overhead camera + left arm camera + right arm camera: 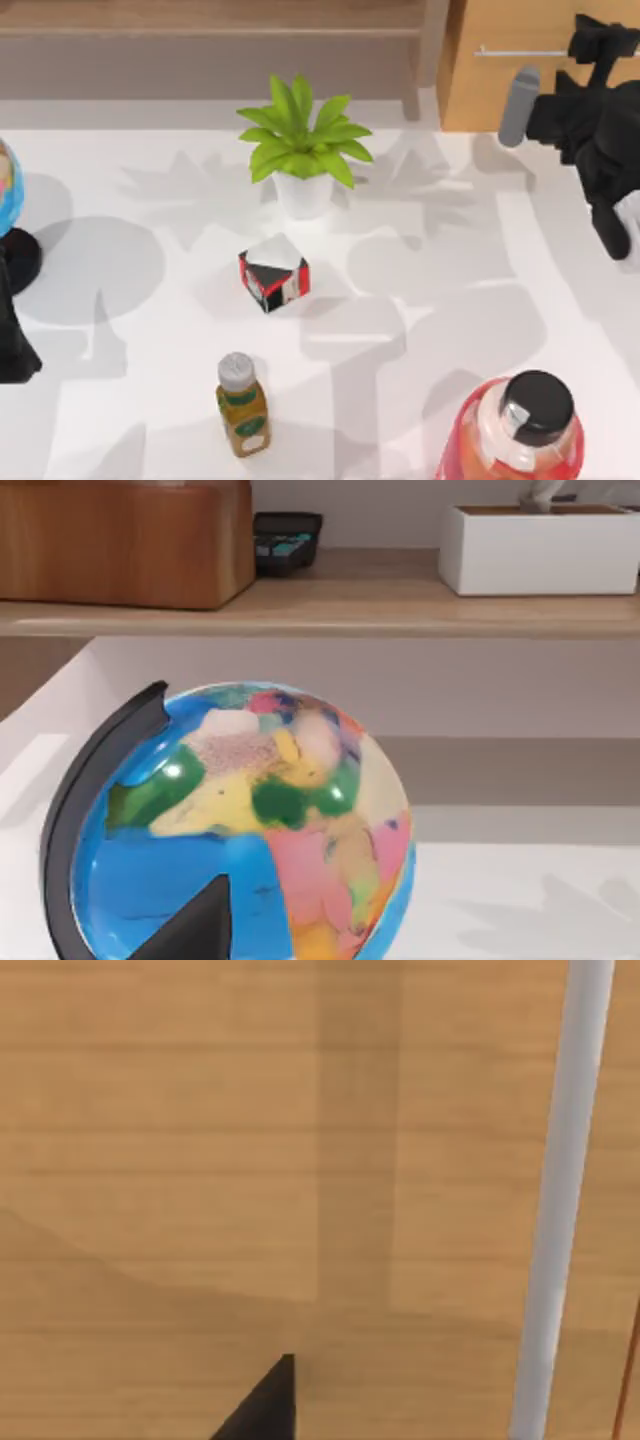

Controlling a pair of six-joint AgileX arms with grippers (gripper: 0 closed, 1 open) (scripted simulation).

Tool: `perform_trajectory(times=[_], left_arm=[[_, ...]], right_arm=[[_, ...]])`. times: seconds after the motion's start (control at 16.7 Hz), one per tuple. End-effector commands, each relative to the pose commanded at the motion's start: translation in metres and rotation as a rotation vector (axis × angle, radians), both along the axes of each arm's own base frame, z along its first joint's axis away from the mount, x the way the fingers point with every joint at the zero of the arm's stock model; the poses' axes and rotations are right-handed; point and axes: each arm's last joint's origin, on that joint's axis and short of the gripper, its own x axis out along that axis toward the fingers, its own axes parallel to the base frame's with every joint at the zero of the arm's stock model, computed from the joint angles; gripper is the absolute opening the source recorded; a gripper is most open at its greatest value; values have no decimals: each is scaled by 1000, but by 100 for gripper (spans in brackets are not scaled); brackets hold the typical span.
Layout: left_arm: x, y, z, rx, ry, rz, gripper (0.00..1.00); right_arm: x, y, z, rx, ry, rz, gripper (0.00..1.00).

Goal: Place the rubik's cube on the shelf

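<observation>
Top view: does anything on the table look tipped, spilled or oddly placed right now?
Nothing is spilled. The red, black and white cube sits turned corner-on to the table edges. The plant and small bottle stand upright. The right arm's claw is up against the drawer unit.

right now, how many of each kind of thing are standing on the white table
bottles: 2, small green one and big red one
potted plant: 1
red, black and white cube: 1
globe: 1
total: 5
</observation>
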Motion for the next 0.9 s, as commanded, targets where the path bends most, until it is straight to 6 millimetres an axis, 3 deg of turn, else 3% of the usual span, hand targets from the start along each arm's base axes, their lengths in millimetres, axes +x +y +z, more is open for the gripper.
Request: perform_trajectory(times=[0.48, 0.9], left_arm=[[0, 0, 0, 0, 0, 0, 100], [0, 0, 0, 0, 0, 0, 100]], right_arm=[[0, 0, 0, 0, 0, 0, 2], [0, 0, 0, 0, 0, 0, 0]])
